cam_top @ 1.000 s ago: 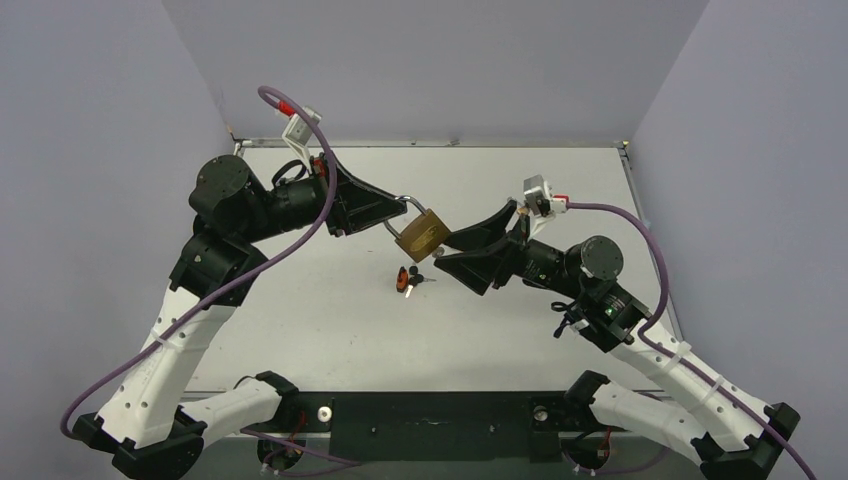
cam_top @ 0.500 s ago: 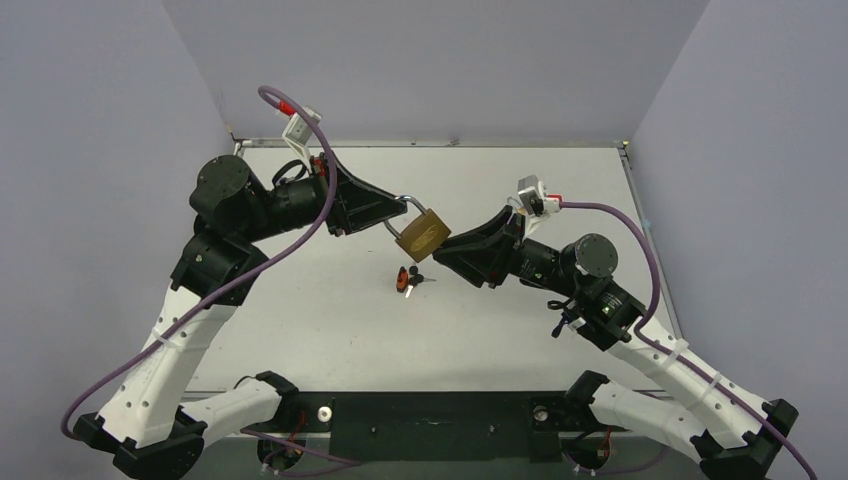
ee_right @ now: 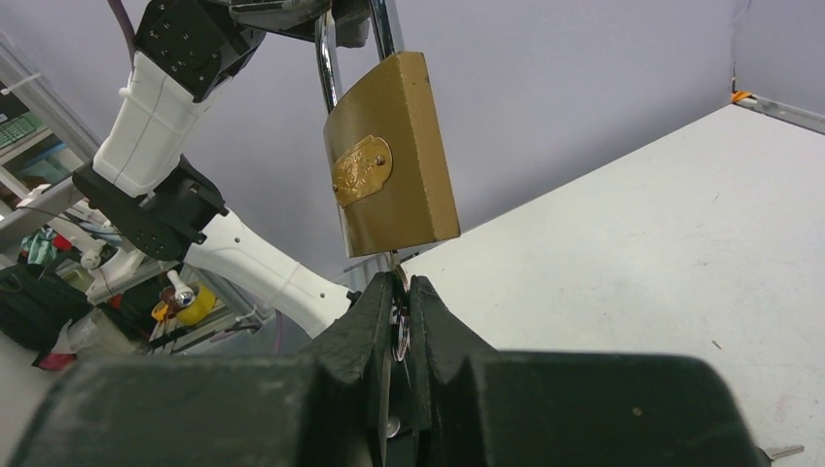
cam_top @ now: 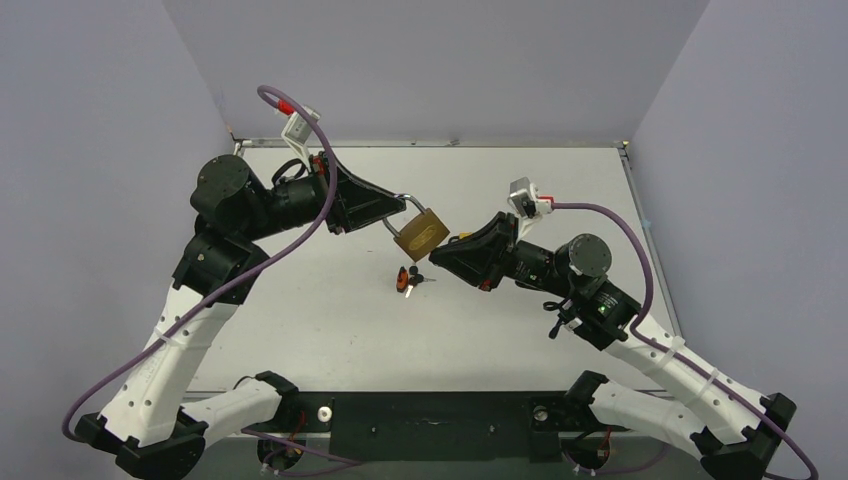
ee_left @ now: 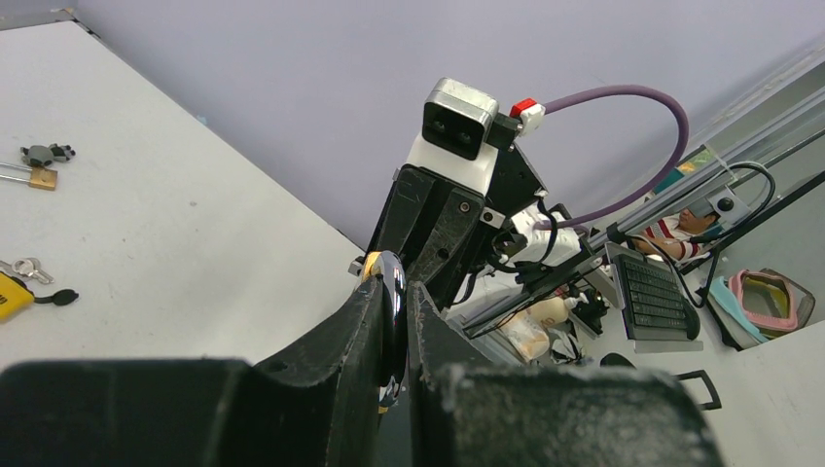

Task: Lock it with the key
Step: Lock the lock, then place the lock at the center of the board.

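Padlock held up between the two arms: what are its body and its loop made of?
The padlock body looks like brass: golden-yellow, with a dull satin sheen and a riveted badge. Its loop is probably chromed or polished steel, silvery and reflective.

key (ee_right: pixel 396 326): buried between the fingers (ee_right: pixel 370 321) of the right gripper (ee_right: pixel 400 282); only a sliver shows.
keyhole: under the padlock (ee_right: pixel 389 161), out of sight.
shackle (ee_right: pixel 329 49): loop cut by the right wrist view's top edge.
padlock body: in the left wrist view, almost wholly hidden behind the left gripper (ee_left: pixel 394 287).
bits (cam_top: pixel 405 278) on the table (cam_top: pixel 330 330): red and black, too small to name.
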{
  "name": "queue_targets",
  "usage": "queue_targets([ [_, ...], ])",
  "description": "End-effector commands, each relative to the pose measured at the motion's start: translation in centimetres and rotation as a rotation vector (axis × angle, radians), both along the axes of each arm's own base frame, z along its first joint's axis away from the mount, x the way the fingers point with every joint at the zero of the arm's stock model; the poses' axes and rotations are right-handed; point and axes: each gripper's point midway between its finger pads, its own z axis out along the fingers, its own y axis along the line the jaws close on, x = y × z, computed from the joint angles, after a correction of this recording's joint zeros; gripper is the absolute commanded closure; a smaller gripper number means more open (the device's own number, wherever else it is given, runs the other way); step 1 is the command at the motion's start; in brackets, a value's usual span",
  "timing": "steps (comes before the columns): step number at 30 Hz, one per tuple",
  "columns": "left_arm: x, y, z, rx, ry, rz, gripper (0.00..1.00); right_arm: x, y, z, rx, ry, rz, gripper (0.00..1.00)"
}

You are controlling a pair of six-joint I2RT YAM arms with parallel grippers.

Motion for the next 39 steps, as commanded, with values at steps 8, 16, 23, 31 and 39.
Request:
queue_targets([
  [8, -0.7, 1.8, 4.7, -0.101, -0.174, 0.028, 1.00, 0.1, -1.0, 0.3, 0.018, -0.044, -0.048, 1.00],
  [16, -0.1, 2.6, 5.4, -0.116, -0.196, 0.040, 1.00, 0.1, -1.6, -1.9, 0.002, -0.016, -0.058, 1.00],
  [23, 0.2, 2.7, 5.4, -0.124, -0.211, 0.044, 1.00, 0.2, -1.6, -2.8, -0.002, 0.003, -0.052, 1.00],
  [31, 3.5, 5.0, 2.9, -0.044, -0.126, 0.223, 1.00, 1.4, -2.0, -4.6, -0.047, 0.040, -0.108, 1.00],
  [39, 9.7, 11.3, -8.6, 0.276, 0.134, 0.729, 1.00, 4.8, -0.9, -8.0, -0.226, 0.146, -0.258, 1.00],
])
